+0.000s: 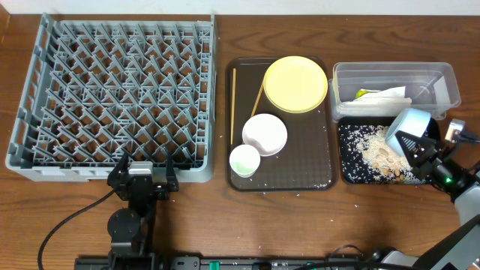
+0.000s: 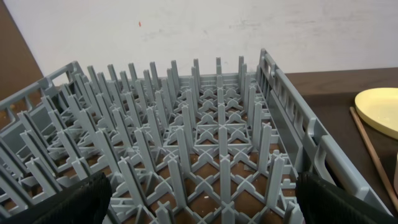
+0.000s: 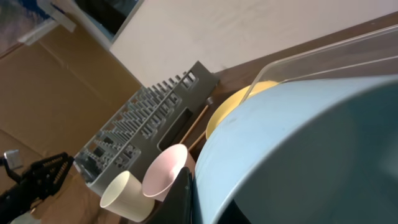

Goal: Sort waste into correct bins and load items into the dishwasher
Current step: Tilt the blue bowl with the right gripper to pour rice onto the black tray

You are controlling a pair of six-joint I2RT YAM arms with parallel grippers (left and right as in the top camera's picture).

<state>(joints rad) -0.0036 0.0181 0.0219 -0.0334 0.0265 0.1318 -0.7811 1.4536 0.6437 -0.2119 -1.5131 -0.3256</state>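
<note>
The light blue bowl [image 1: 407,129] hangs tipped on its side over the right end of the shallow black tray [image 1: 346,171], mouth turned down toward the pale rice crumbs [image 1: 379,150] heaped there. We read the tilt as deliberate: it lets loose food slide into the food-waste bin before the bowl goes to be washed. The right hand [image 1: 418,148] is closed on the bowl's rim. In its wrist view the blue wall fills the lower right of the frame, with one dark finger against its lower edge.

Just behind the black tray stands the clear plastic tub [image 1: 447,75], which holds the crumpled white napkin [image 1: 382,95] and its yellow-green scrap [image 1: 364,94], so paper and food are kept apart.

To the left, on the dark brown serving tray [image 1: 300,161], wait the yellow plate [image 1: 295,83], the white bowl [image 1: 265,134] and the small white cup [image 1: 244,160], the last two touching. The two chopsticks [image 1: 233,105] lie at the tray's far left part.

Further left the grey dish rack [image 1: 112,97] stands with nothing between its pegs. The left hand [image 1: 144,171] sits at the rack's near edge, fingers spread wide and holding nothing, facing along the peg rows. We take this as a waiting position. A few stray crumbs dot the desk [image 1: 375,225].
</note>
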